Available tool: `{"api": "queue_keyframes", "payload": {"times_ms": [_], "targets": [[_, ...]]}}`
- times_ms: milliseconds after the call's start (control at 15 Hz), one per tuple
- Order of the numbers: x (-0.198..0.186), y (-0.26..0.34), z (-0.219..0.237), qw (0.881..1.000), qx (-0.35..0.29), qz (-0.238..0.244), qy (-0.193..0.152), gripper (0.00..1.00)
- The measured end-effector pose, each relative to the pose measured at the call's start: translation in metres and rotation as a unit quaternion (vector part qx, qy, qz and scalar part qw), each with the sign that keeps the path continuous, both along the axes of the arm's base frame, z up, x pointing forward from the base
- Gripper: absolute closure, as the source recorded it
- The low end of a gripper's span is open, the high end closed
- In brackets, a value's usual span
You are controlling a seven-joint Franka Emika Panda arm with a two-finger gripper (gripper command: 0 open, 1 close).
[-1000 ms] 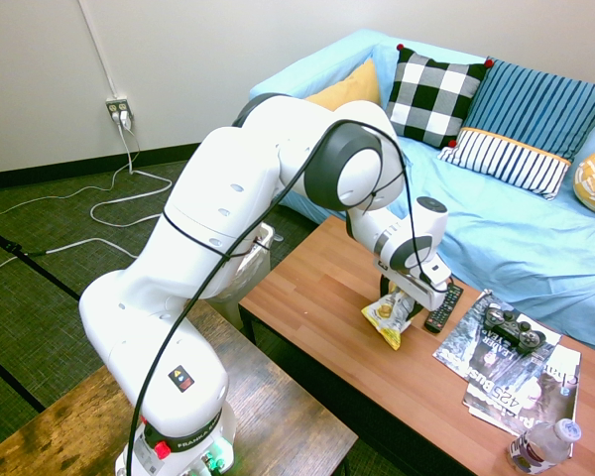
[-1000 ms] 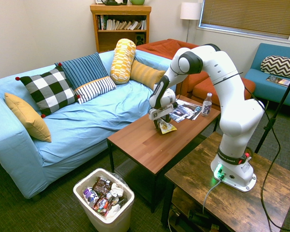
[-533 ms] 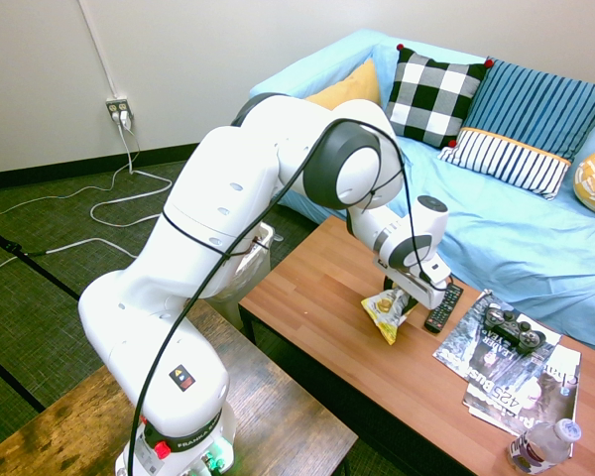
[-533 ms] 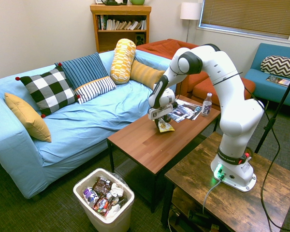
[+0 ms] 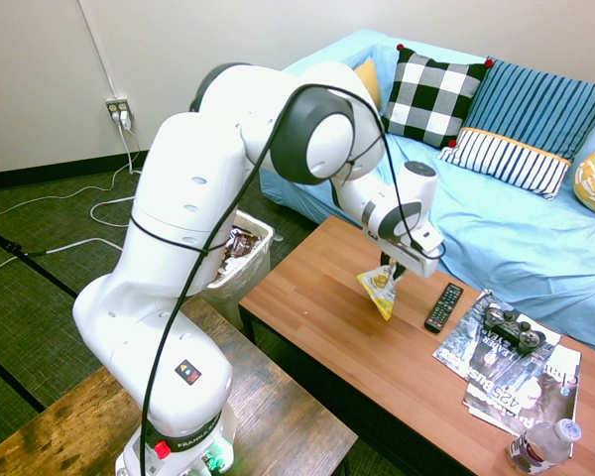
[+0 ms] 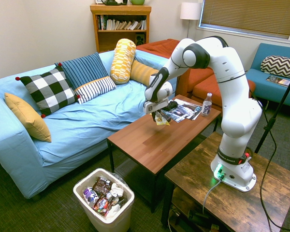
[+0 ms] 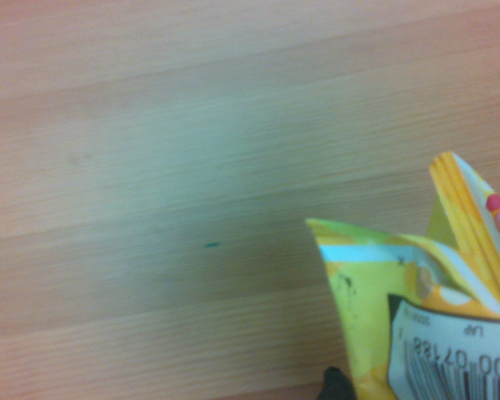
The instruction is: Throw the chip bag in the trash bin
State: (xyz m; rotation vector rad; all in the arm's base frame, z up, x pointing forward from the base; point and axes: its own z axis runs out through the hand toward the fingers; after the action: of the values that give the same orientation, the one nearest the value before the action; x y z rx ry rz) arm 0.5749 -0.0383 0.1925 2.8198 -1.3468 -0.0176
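Living-room coffee table [image 5: 317, 297] with the chip bag [image 5: 379, 289] lifted clear of its wooden top, pinched in the gripper [image 5: 395, 268].

Only the second exterior view shows the trash bin's [image 6: 104, 214] open top, on the floor off the table's end, well apart from the chip bag [image 6: 160, 119]; the first exterior view catches just a part of the bin [image 5: 240, 260] behind the arm. Close up, the wrist view shows a barcode on the chip bag [image 7: 400, 308], blurred. Its long axis hangs roughly upright, lower corner pointing at the wood; the fingers seem pressed on its top edge.
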Motion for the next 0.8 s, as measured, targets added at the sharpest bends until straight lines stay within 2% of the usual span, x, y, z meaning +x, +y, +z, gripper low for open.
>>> {"api": "queue_keyframes", "payload": {"times_ms": [400, 800], "targets": [[-0.023, 0.140, 0.097, 0.999, 0.014, 0.038, -0.013, 1.00], [-0.046, 0.310, 0.130, 0.998, 0.003, 0.061, -0.016, 1.00]]}}
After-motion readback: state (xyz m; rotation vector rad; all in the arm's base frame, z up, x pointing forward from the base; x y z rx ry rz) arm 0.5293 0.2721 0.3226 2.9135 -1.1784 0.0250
